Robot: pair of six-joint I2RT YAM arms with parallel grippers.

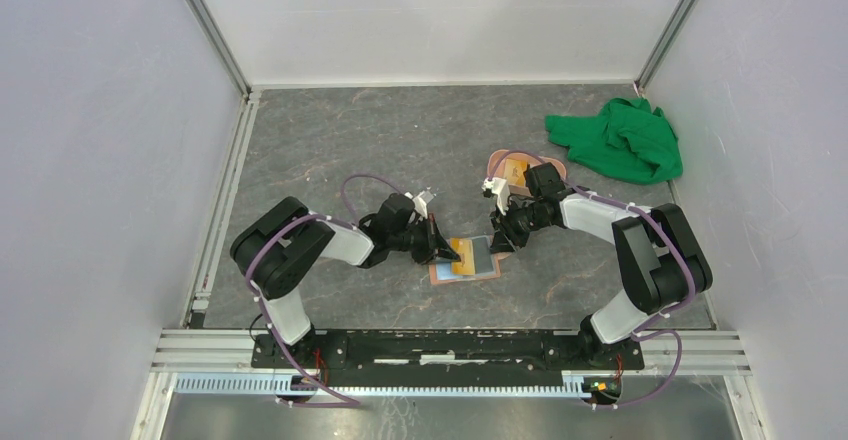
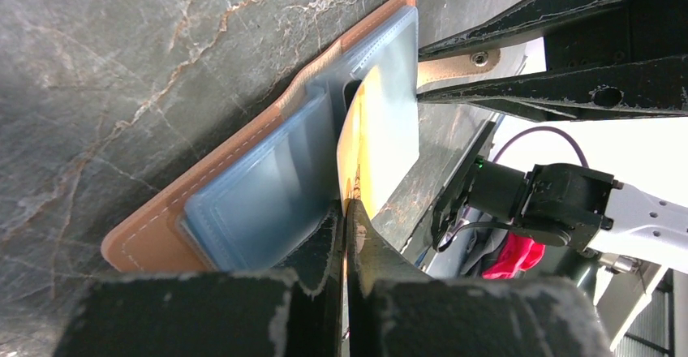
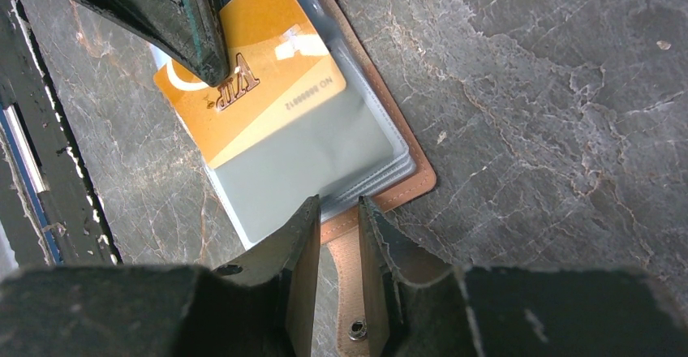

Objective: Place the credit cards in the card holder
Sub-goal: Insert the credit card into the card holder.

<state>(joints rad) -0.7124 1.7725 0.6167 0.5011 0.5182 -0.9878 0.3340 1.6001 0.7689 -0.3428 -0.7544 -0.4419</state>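
The tan card holder (image 1: 487, 272) lies open on the table, clear pockets up. My left gripper (image 1: 440, 248) is shut on an orange-yellow credit card (image 1: 462, 253) whose far end sits inside a clear pocket. In the left wrist view the gripper (image 2: 345, 203) pinches the card (image 2: 381, 130) on edge over the holder (image 2: 154, 231). My right gripper (image 1: 503, 238) is at the holder's right edge. In the right wrist view its gripper (image 3: 334, 204) is narrowly parted, straddling the snap tab (image 3: 350, 272); the card (image 3: 268, 89) and holder (image 3: 418, 182) lie beyond.
A pink oval tray (image 1: 497, 163) with another orange card (image 1: 516, 170) sits behind the right gripper. A green cloth (image 1: 620, 140) lies at the back right. White walls with metal rails enclose the table.
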